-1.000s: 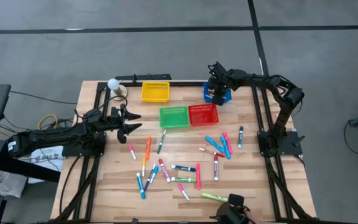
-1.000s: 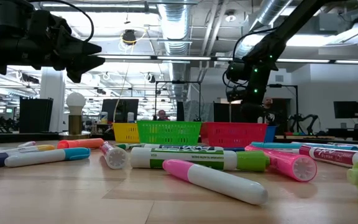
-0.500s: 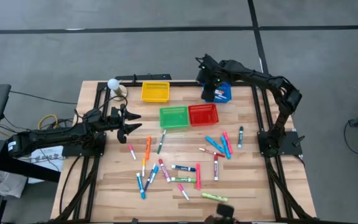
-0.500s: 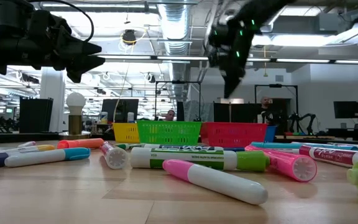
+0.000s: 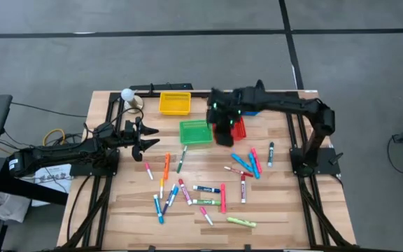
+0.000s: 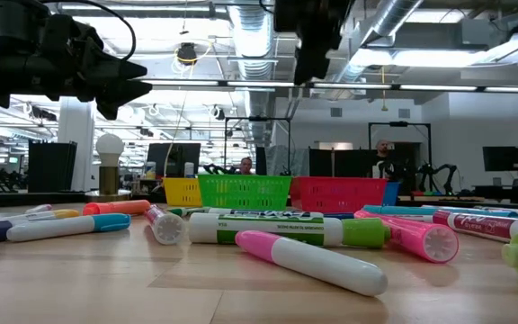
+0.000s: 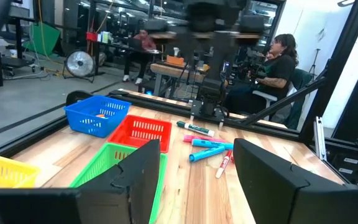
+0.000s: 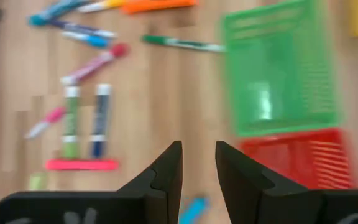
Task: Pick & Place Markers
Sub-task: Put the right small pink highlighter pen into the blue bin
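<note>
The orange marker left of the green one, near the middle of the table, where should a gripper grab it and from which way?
Take the orange marker at mid-barrel, coming straight down with the fingers across its width. It lies flat and alone, running away from the table's front edge, with bare wood on both long sides, so the fingers should have room.

- The markers (image 5: 201, 183) lie flat and scattered on the table's near half, at 6 o'clock from the baskets.
- An orange one (image 5: 166, 164) and a green one (image 5: 181, 159) lie left of centre.
- Blue and pink ones (image 5: 249, 162) cluster toward 3 o'clock.
- A yellow-green one (image 5: 241, 222) lies nearest the front edge.
- A pink-capped white one (image 6: 311, 261) lies foremost in the low view.
</note>
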